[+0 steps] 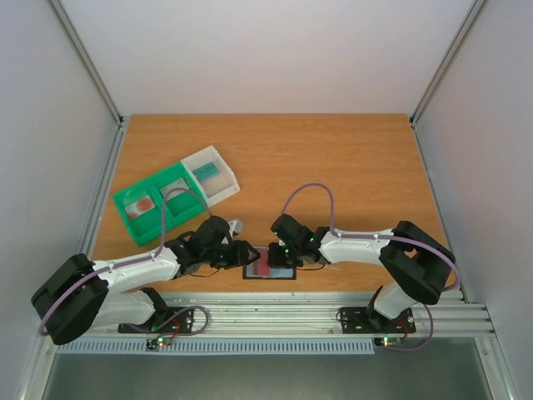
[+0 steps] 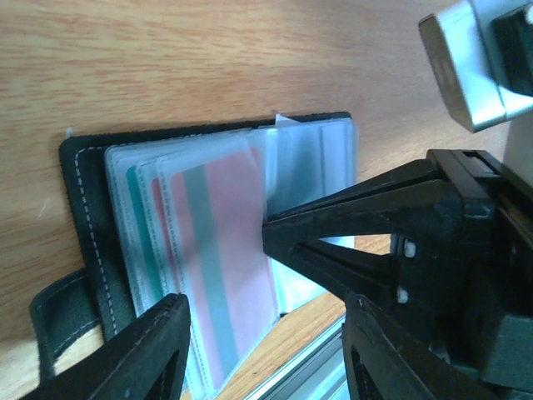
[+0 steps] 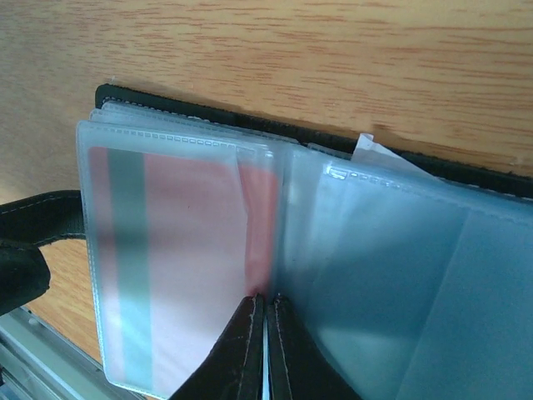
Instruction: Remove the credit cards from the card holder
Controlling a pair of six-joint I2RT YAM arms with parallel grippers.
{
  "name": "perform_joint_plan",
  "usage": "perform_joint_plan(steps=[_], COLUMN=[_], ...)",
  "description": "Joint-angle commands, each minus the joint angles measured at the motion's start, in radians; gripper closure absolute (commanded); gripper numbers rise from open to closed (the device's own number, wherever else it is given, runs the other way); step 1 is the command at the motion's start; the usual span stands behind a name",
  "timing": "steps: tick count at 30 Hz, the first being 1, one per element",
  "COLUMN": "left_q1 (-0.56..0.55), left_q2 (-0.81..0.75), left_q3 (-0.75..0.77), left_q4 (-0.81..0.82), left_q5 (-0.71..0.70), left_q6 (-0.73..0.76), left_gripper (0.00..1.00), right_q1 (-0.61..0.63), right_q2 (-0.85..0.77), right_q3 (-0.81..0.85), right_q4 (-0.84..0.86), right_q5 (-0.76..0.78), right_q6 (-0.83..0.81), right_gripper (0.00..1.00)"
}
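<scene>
Right end effector point(image 3: 265, 315): closed, its two fingers pressed tip to tip at the middle of the open sleeves in its own wrist view. The tips meet at the inner edge of the red-pink card; I cannot tell whether card or plastic lies between them.
Left end effector point(image 2: 262, 354): open, fingers well apart, set at the sleeves' edge nearest its wrist camera. I cannot tell whether it touches them.
Red-pink card point(image 3: 191, 267): in the topmost clear sleeve, with a grey-green stripe along its length.
Teal card point(image 2: 132, 218): only an edge shows, in a sleeve beneath the red-pink one.
Clear sleeves point(image 3: 391, 275): fanned open. Those at 3 o'clock of the right fingers show only greyish-blue plastic.
Card holder point(image 2: 83, 208): black with pale stitching, lying open and flat at 6 o'clock on the tabletop point(image 1: 333, 158). The left arm reaches it from 9 o'clock and the right arm from 3 o'clock.
Tab point(image 2: 58, 321): a black strap at the holder's outer edge, just beside one left finger.
Sorting tray point(image 1: 162, 227): green and white, at 10 o'clock of the holder and well apart from it.
Tray contents: a teal tray card point(image 1: 206, 172) in the white part, a red-pink tray card point(image 1: 146, 202) in the green part.
</scene>
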Motion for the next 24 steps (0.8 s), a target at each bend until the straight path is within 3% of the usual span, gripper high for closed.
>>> perform_joint_plan(steps=[1,24], left_q1=[0.001,0.001], left_q2=[0.014,0.079], left_q3=[0.003,-0.025], left_q4=[0.087,0.17], left_q5=[0.0,-0.009], left_q6=[-0.009,-0.017], left_gripper=[0.49,0.48], right_q1=[0.008,0.009], right_q2=[0.023,0.009], right_q3=[-0.036,-0.036], right_q4=[-0.035,-0.038], right_q5=[0.036,0.042], right_q6=[0.003,0.009], right_gripper=[0.96,0.96])
